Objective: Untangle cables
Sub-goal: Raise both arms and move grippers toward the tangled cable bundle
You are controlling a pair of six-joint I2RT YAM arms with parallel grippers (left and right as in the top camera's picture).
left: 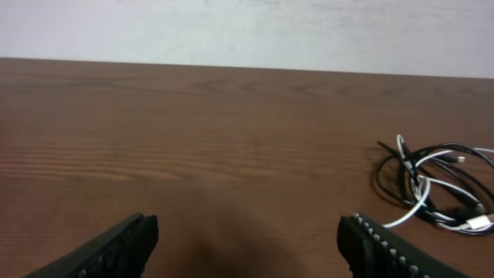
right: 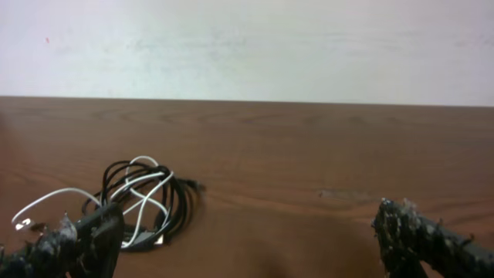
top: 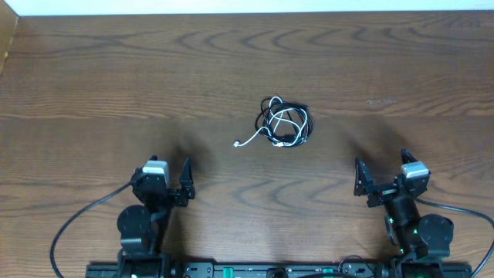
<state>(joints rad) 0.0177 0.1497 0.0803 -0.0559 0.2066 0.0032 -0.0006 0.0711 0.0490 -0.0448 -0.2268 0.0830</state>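
Observation:
The cables [top: 283, 123] lie in one small tangled bunch at the middle of the wooden table [top: 116, 85]: black cords coiled together with a white one whose plug end trails to the left. The bunch also shows at the right edge of the left wrist view [left: 437, 185] and at the lower left of the right wrist view [right: 143, 205]. My left gripper [top: 184, 184] is open and empty near the front left, well short of the bunch. My right gripper [top: 361, 182] is open and empty near the front right, also apart from it.
Thick black wires run from both grippers, curving outward to the left and right. A pale wall borders the far edge of the table [left: 247, 31]. Bare wood surrounds the bunch on all sides.

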